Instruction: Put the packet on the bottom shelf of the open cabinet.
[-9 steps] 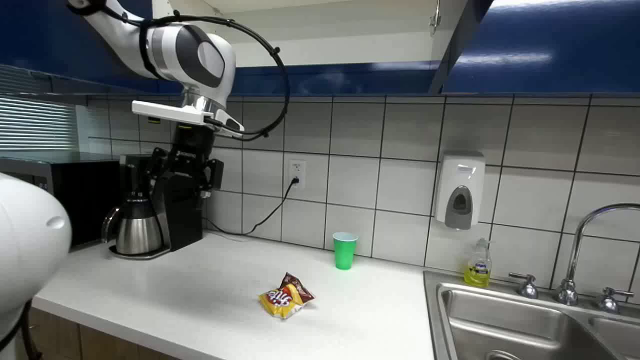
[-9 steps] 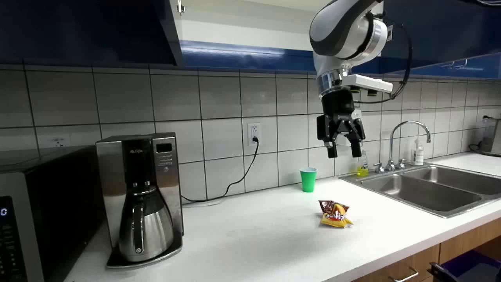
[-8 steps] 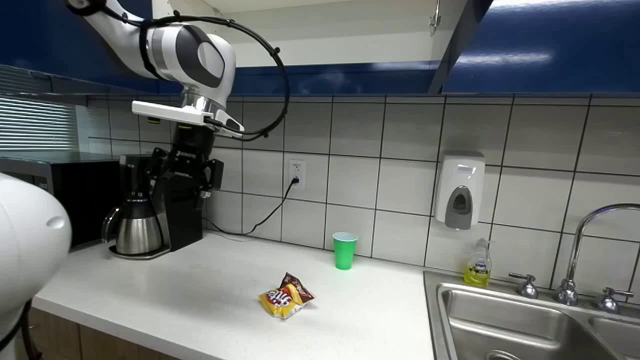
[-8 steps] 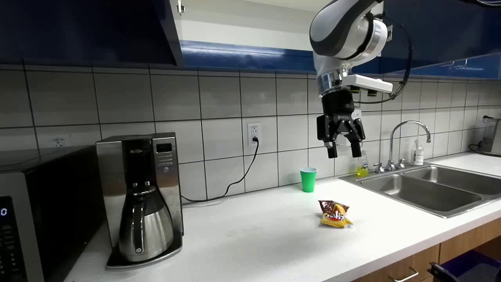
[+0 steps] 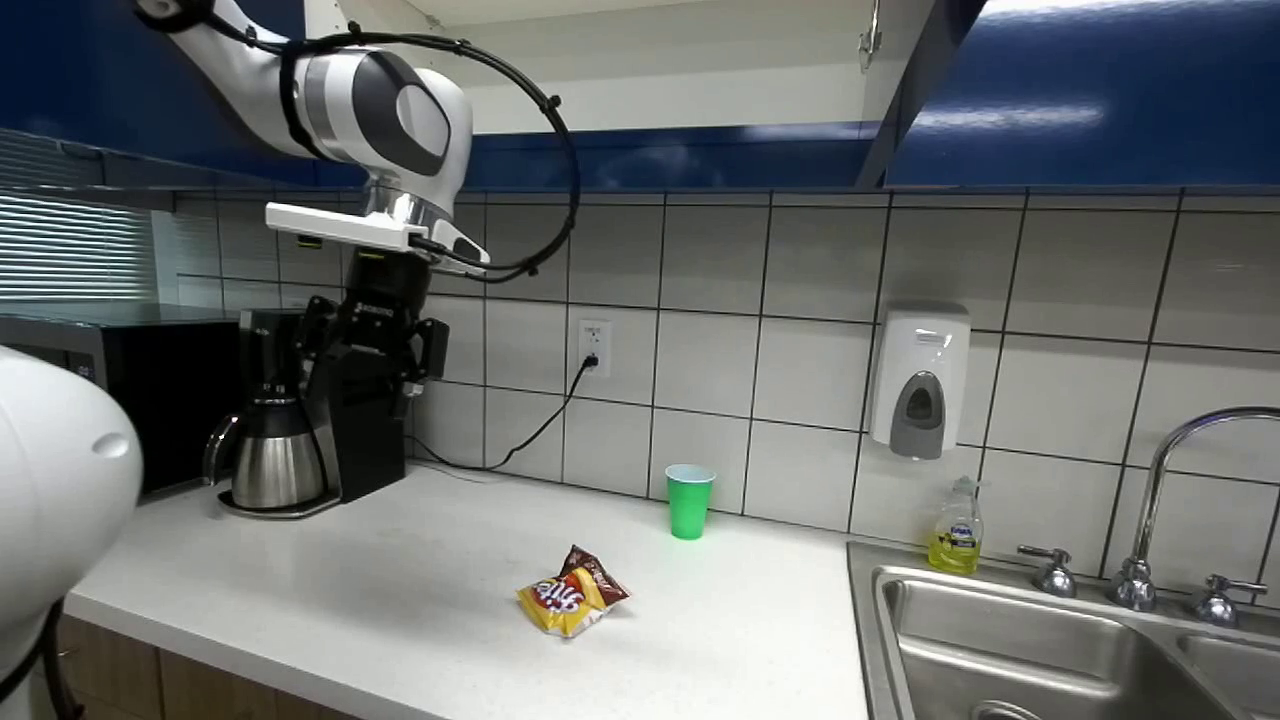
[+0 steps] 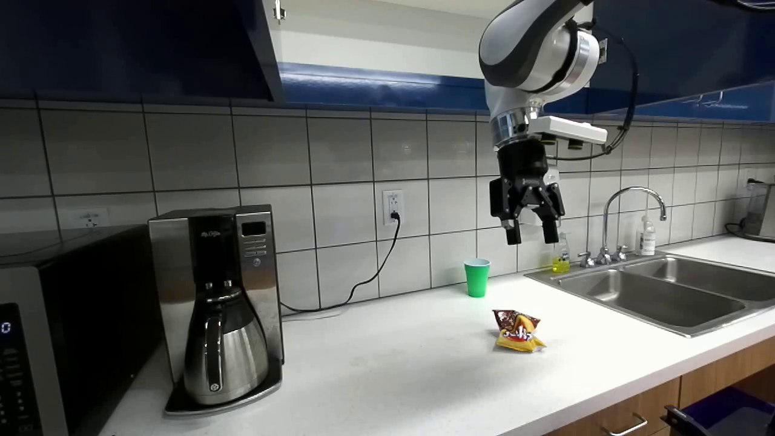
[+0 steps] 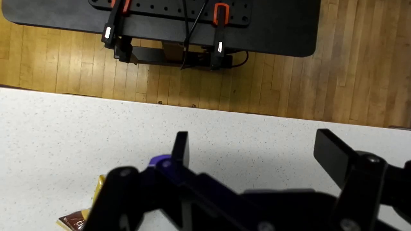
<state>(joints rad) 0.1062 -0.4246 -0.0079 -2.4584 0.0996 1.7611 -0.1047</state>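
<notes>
Firstly, my tool (image 6: 531, 234), black, two-fingered: pointing down, raised well above the white counter (image 6: 393, 369); fingers (image 7: 330, 157) set wide, with speckled counter surface visible between them in the wrist view.

Snack packet (image 5: 575, 597), crinkled, dark brown and yellow with white patches: lying on the counter, near the green cup (image 5: 690, 507) but not touching it, and apart from my tool; partly hidden behind one of my fingers in the wrist view. The cup stands upright, close to the tiled wall (image 5: 820, 360).

Wall cabinet (image 5: 670, 90), open, white inside, glossy dark blue doors: above the counter.

Bottom shelf (image 5: 670, 160) of same: blue front edge shown in both exterior views; upper face I cannot make out.

Coffee maker (image 6: 257, 290), with steel carafe (image 6: 242, 366) seated in it. Microwave (image 6: 97, 327), black: just beside the coffee maker.

Wall outlet (image 6: 392, 206), white: one black cord (image 6: 313, 310) plugged in, trailing down behind the coffee maker.

Soap dispenser (image 5: 920, 380), white and gray: fixed to the wall.

Double-basin sink (image 6: 657, 303), stainless steel, with chrome faucet (image 5: 1152, 490). Dish soap bottle (image 5: 957, 545), yellow liquid: upright at the sink's back rim.

Wooden floor (image 7: 359, 80): wrist view only.
</notes>
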